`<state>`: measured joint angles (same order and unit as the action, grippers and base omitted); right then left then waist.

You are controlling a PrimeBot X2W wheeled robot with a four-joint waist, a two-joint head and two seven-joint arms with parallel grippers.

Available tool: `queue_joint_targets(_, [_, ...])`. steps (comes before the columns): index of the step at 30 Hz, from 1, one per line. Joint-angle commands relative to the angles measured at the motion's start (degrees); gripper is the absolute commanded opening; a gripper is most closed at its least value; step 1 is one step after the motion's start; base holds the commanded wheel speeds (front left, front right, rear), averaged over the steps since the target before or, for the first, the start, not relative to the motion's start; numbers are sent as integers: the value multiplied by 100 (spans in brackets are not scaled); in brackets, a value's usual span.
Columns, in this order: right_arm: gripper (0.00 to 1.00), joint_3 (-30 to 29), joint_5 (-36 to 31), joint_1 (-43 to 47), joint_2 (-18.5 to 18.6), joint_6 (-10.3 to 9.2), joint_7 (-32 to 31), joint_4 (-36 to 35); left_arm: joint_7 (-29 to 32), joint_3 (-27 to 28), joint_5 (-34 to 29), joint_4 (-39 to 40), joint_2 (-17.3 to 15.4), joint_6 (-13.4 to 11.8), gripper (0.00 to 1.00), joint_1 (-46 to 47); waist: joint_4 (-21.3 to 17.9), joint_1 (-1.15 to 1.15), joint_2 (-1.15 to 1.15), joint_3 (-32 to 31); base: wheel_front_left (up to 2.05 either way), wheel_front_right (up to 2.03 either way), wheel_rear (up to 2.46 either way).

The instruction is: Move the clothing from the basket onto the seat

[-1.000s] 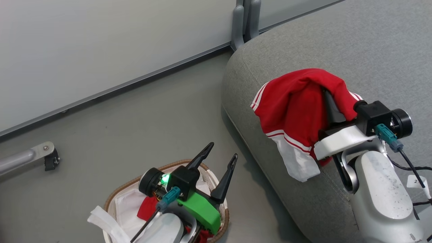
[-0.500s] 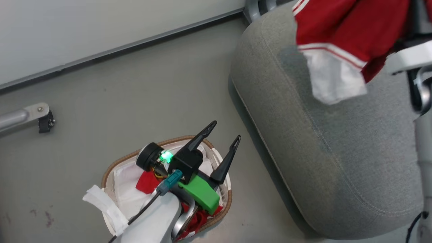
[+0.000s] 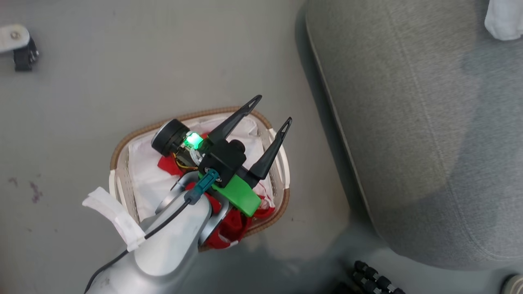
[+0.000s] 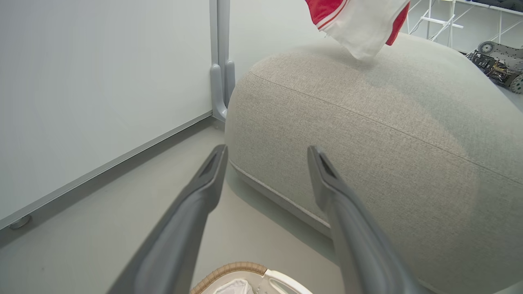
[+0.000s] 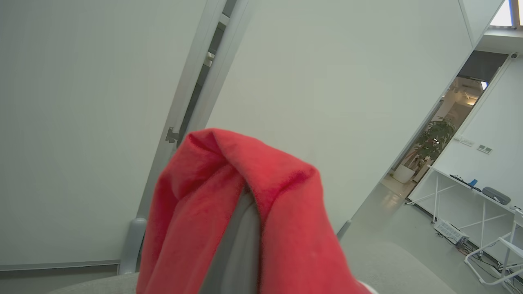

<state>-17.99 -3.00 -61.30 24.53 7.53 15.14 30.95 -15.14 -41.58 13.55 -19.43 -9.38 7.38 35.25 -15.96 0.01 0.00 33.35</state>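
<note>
The basket [image 3: 141, 130] stands on the floor left of the seat [image 3: 408, 122], with red clothing [image 3: 231, 228] bunched inside on its white liner. My left gripper [image 3: 273, 109] hovers over the basket's far right rim, open and empty, pointing toward the seat [image 4: 367, 143]. Another red garment [image 5: 278, 212] with a white panel lies draped over my right gripper [image 5: 245, 192], which is shut on it. This garment [image 4: 359, 24] hangs just above the seat's top. Its white tip [image 3: 504, 20] shows at the head view's upper right corner.
A grey wall panel with a foot bracket [image 4: 220, 81] stands behind the seat. A caster on a metal leg [image 3: 20, 49] sits on the floor at far left. A dark ribbed part [image 3: 376, 279] lies near the bottom edge. A wheeled machine [image 4: 498, 65] is beyond the seat.
The head camera has tilted down, so basket and seat have slid up the picture. The right gripper and most of its red garment have passed out at the upper right. The left gripper stays open.
</note>
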Motion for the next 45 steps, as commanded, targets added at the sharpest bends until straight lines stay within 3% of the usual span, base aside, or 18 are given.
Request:
queue_joint_targets(1, [0,-90,-23,-41,-14,-8,3,79,-1,7,-33,21,-15,19,100,157,321,-1,0,775,0,0,0])
queue_joint_targets(13, [0,-536,-242,788,-669,-8,2,716,-1,42,-146,62,-71,19,100,275,303,-1,0,1094,0,0,0])
queue_joint_targets(14, [4,-576,-259,830,-680,-8,2,692,-1,43,-147,56,-60,19,100,272,298,-1,0,1087,0,0,0])
queue_joint_targets(16, [37,-675,-294,971,-777,-8,2,619,-1,30,-142,42,-36,19,100,251,290,-1,0,1044,0,0,0])
queue_joint_targets(17, [100,-689,-320,1063,-846,-8,2,542,-1,33,-131,35,-27,19,100,233,287,-1,0,1012,0,0,0])
queue_joint_targets(23, [100,-640,-239,1608,-1047,-8,2,163,-1,111,-92,-13,-28,19,100,64,260,-1,0,757,0,0,0])
queue_joint_targets(35, [100,-264,-129,2959,-1102,-8,2,-434,-1,604,-66,6,75,19,100,-404,351,-1,0,-238,0,0,0])
queue_joint_targets(45, [100,-52,-70,3242,-746,-8,2,-498,-1,1090,6,60,280,19,100,-1060,694,-1,0,-1299,0,0,0])
